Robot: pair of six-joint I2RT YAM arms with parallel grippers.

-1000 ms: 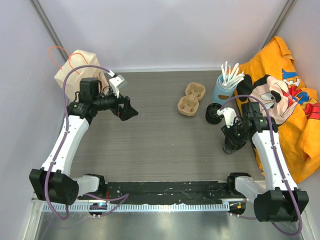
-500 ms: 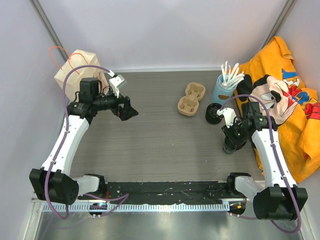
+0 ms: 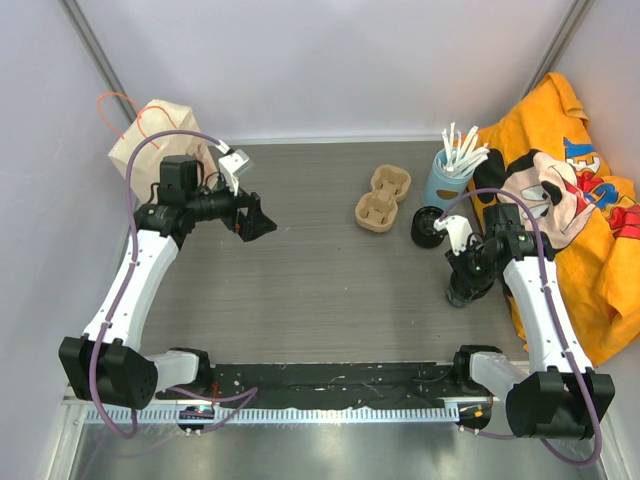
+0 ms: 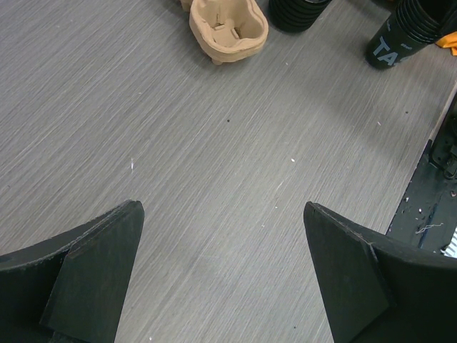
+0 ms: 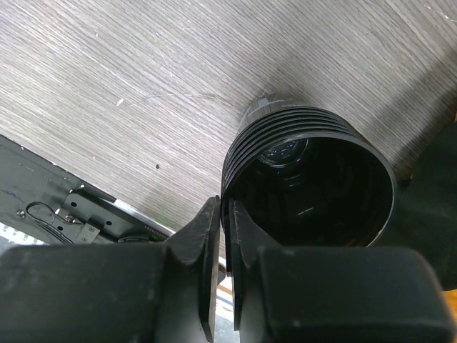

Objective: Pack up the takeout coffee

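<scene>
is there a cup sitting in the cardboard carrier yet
No, both wells of the cardboard carrier are empty, and the black cup pinched at its rim by the right fingers is well away from it.

Left tool (image 4: 221, 207) spread wide; cardboard carrier (image 4: 228, 28) ahead.

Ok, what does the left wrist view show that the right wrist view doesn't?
Only the left wrist: the cardboard carrier, a second black cup beside it, and the open left gripper. Only the right wrist: the dark inside of the takeout coffee, with the right gripper pinching its rim. Both: that cup's ribbed outside, the grey table and its black edge rail.
</scene>
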